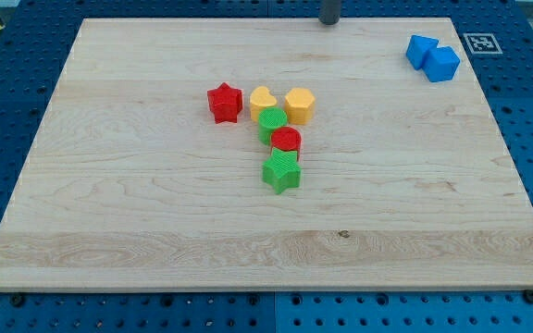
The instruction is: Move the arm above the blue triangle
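Two blue blocks touch each other at the view's top right corner of the wooden board. The left one [421, 49] looks wedge-like and may be the triangle. The right one [443, 65] looks like a cube. My rod enters at the view's top edge and only its lower end shows. My tip [328, 23] rests near the board's top edge, well to the left of the blue blocks and apart from every block.
A cluster sits near the board's middle: a red star [224, 102], a yellow heart-like block [263, 98], a yellow hexagon [300, 105], a green round block [272, 123], a red round block [286, 141] and a green star [281, 172]. A marker tag [481, 43] lies beyond the top right corner.
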Available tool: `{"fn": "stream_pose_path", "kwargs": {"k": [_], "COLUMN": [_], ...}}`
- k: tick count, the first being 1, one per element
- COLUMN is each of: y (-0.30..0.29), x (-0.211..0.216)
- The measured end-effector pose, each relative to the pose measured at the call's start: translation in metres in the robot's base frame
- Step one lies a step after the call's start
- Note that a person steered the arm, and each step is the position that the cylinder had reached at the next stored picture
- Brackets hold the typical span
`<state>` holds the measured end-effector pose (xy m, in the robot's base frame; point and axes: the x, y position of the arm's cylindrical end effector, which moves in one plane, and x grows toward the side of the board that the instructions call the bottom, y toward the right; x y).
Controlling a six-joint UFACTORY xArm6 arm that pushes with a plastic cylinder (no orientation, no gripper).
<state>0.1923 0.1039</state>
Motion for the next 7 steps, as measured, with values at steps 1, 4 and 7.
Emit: {"fn": "stream_pose_path", "kwargs": {"k": [1,4,7], "y": [0.000,0.048,0.170], "x": [0.000,-0.001,0.002]}}
